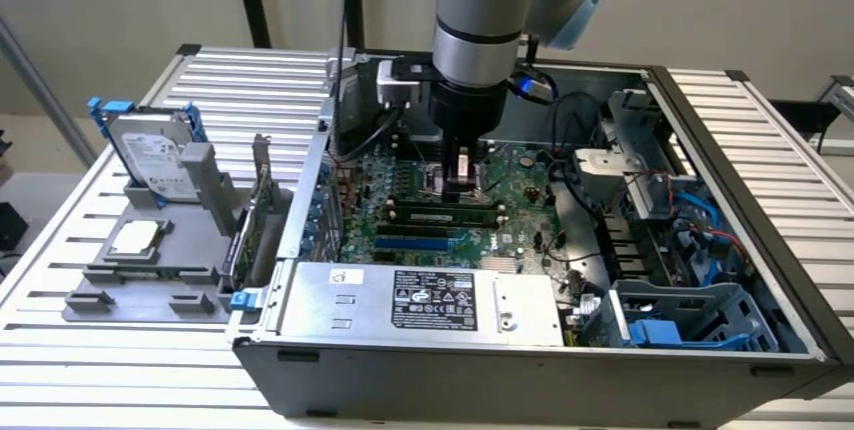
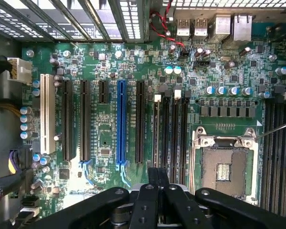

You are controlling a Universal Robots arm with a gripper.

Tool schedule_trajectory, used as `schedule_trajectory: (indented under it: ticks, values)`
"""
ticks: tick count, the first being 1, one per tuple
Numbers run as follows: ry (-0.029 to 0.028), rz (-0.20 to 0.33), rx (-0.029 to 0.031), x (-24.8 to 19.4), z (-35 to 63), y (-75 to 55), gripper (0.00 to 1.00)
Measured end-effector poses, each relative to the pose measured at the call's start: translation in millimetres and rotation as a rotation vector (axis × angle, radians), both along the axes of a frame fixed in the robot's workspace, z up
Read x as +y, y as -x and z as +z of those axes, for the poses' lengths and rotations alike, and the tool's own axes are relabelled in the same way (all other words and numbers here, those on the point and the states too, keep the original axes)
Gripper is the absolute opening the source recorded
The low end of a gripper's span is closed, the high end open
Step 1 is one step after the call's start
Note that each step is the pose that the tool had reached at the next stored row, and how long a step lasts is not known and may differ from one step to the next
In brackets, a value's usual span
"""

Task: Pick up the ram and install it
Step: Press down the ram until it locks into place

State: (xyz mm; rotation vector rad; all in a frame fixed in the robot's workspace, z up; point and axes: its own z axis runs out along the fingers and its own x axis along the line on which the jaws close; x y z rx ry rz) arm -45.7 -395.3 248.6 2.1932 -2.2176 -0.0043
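The ram (image 1: 434,216), a thin green strip with dark chips, stands on edge in a black slot of the motherboard (image 1: 514,235) inside the open computer case. My gripper (image 1: 458,190) hangs straight down just above and behind it, shut, with nothing visible between the fingers. I cannot tell whether the fingertips touch the strip. In the wrist view the shut gripper (image 2: 157,175) points at the row of black memory slots (image 2: 170,133) beside the empty processor socket (image 2: 224,164).
A grey holder (image 1: 147,280) outside the case at the exterior view's left carries a hard drive (image 1: 150,158), a square silver chip (image 1: 138,238) and an upright card (image 1: 254,225). The power supply (image 1: 427,300), black cables (image 1: 567,240) and a blue drive cage (image 1: 687,315) crowd the case.
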Motion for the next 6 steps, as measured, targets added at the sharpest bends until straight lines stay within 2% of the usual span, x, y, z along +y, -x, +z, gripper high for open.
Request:
schedule_trajectory:
  ticks: [6]
  values:
    - [0.0002,0.000,0.0001,0.0,0.3,0.0,0.11]
